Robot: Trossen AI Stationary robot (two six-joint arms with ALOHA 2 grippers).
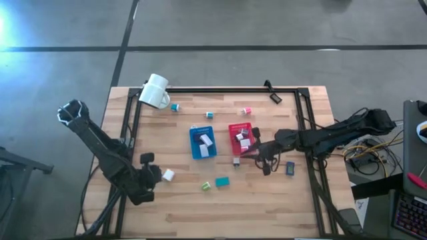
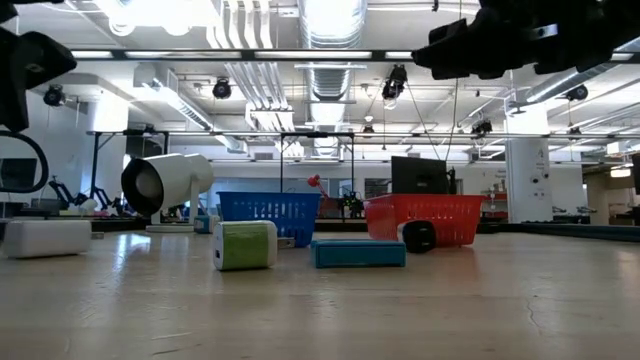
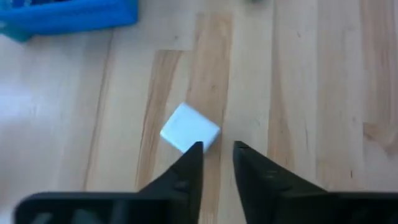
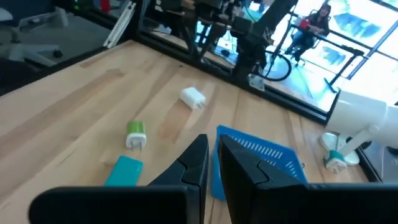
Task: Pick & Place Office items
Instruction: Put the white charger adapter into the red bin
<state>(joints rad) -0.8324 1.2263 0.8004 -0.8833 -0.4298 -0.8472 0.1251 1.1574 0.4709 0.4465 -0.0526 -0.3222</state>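
Observation:
The office items lie loose on the wooden table: a white block point(image 1: 168, 175) point(image 3: 189, 129), a green one point(image 1: 206, 187) point(image 2: 245, 245), a teal one point(image 1: 222, 181) point(image 2: 357, 252), a dark blue one point(image 1: 290, 169), and small teal and pink ones point(image 1: 209, 115) point(image 1: 246, 111) farther back. Other items lie in the blue tray point(image 1: 194, 152) and the red tray point(image 1: 233, 127). My left gripper point(image 1: 155, 177) point(image 3: 217, 149) hovers above the table just left of the white block, its fingers a narrow gap apart with nothing between them. My right gripper point(image 1: 255, 149) point(image 4: 211, 146) hangs shut and empty beside the red tray's right side.
A white lamp-like cylinder stands on a round base at the far left corner. A black frame point(image 1: 220, 89) runs around the work area. A dark clip point(image 1: 275, 98) sits at the far right, and a small item point(image 1: 236, 161) lies in front of the red tray.

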